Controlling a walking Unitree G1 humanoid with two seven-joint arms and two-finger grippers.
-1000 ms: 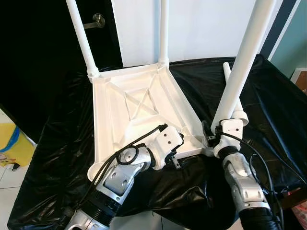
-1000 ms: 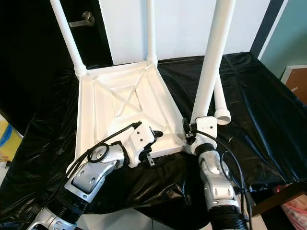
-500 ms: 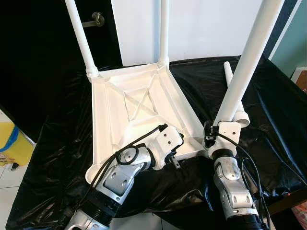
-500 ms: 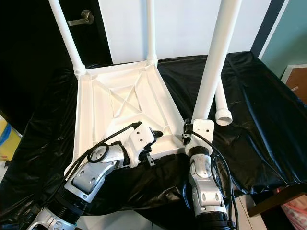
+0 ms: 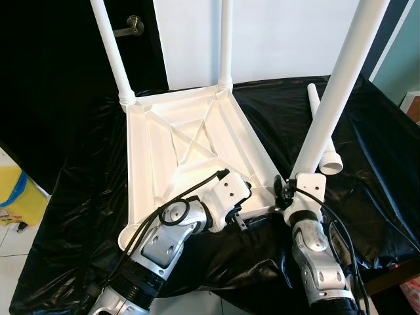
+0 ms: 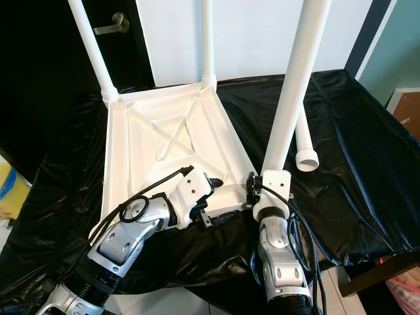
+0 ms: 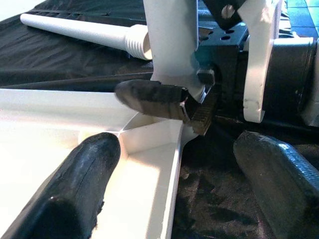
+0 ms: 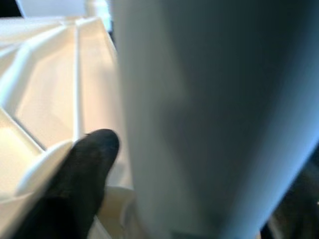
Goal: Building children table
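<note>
The left gripper (image 5: 244, 222), fingers released, straddles the near rim of the upturned tabletop (image 5: 190, 141). Just right of those fingers, the right gripper (image 6: 257, 194) is open around a table leg (image 5: 331, 102) over the corner socket; keep it plumb while seating.

White tabletop (image 5: 190, 151), glossy black sheet (image 5: 367, 164)

A blurred white table leg (image 8: 209, 114) looms beside one black finger (image 8: 79, 184) over the tabletop underside (image 8: 45, 84).

Glossy black sheet (image 5: 79, 216), smooth plastic tabletop (image 5: 190, 151)
</note>
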